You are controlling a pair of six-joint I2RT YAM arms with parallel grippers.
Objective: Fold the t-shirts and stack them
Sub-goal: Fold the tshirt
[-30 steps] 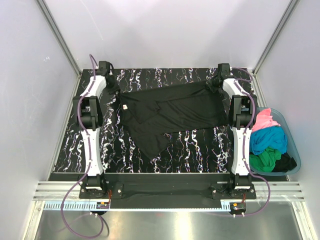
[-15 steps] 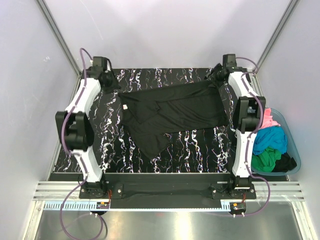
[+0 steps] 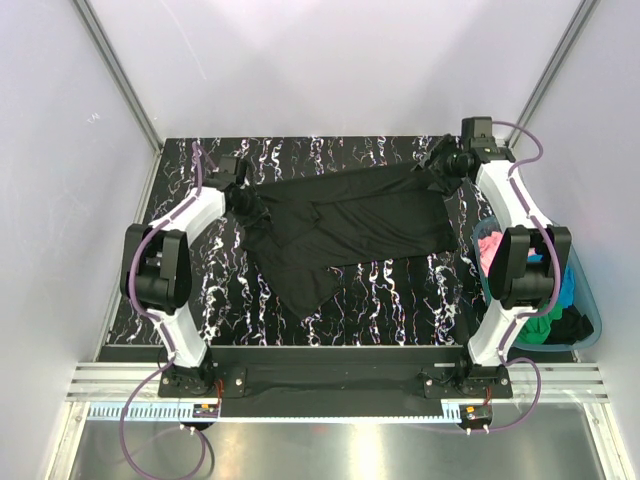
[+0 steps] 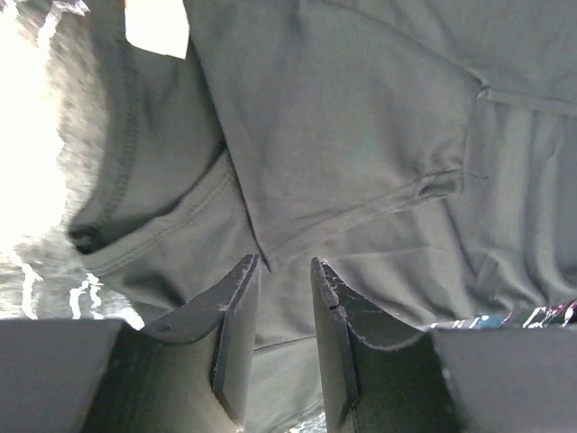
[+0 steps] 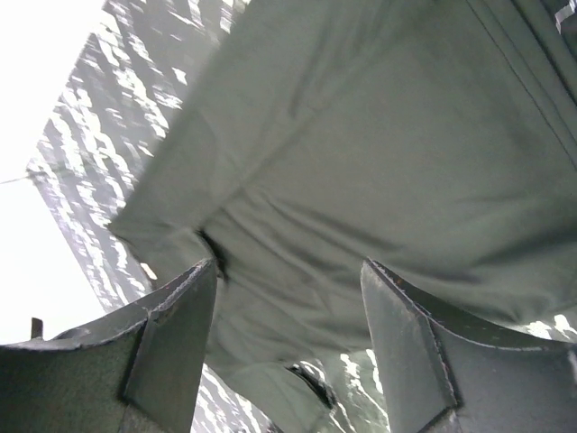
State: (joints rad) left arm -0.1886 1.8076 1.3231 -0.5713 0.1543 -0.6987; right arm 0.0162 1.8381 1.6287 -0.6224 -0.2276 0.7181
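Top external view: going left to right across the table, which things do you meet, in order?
left gripper → black t-shirt → right gripper → teal tub

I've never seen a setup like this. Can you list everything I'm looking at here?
black t-shirt: one, black, spread out mid-table
white label: one, white, at that shirt's collar
table: one, black with white veins, under the shirt
tub: one, see-through teal, beside the table's right edge, partly hidden
pink shirt, blue shirt, green shirt: one each, heaped in the tub
dark cloth: one, black, at the tub's near end
left arm, right arm: two, white and black, reaching to the shirt's ends
left hand: one, dark grey, over the collar end, fingers slightly apart
right hand: one, dark grey, over the far right corner, fingers wide apart
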